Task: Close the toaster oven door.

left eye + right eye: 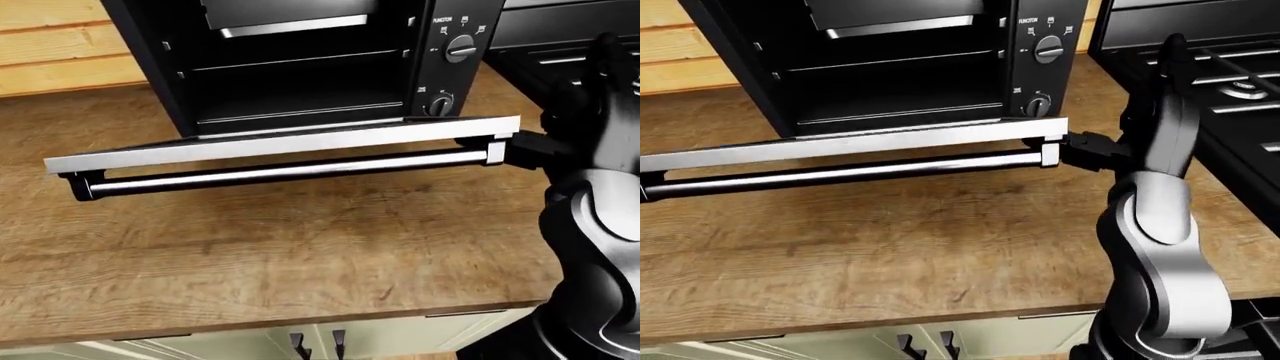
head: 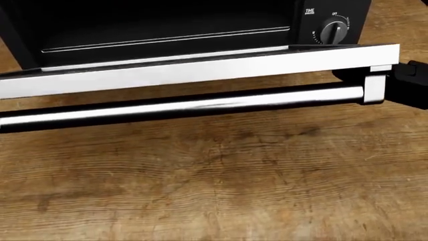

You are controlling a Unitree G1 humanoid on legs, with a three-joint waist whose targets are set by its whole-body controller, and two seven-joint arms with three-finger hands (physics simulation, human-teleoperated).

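The black toaster oven (image 1: 300, 60) stands on a wooden counter with its cavity showing. Its door (image 1: 280, 146) hangs open, tilted partway up, so I see its silver edge nearly end-on. The chrome handle bar (image 1: 290, 171) runs just below that edge. My right hand (image 1: 1090, 148) comes in from the right. Its dark fingers (image 2: 411, 80) touch the right end of the door beside the handle's bracket, without wrapping round it. The forearm (image 1: 1160, 247) rises from the bottom right. My left hand does not show in any view.
Two knobs (image 1: 460, 47) (image 1: 440, 103) sit on the oven's right panel. A black stove (image 1: 1200, 67) lies right of the oven. The counter (image 1: 300, 247) ends at an edge near the bottom, with cabinet handles (image 1: 315, 343) below. A wood-plank wall (image 1: 60, 45) rises at the left.
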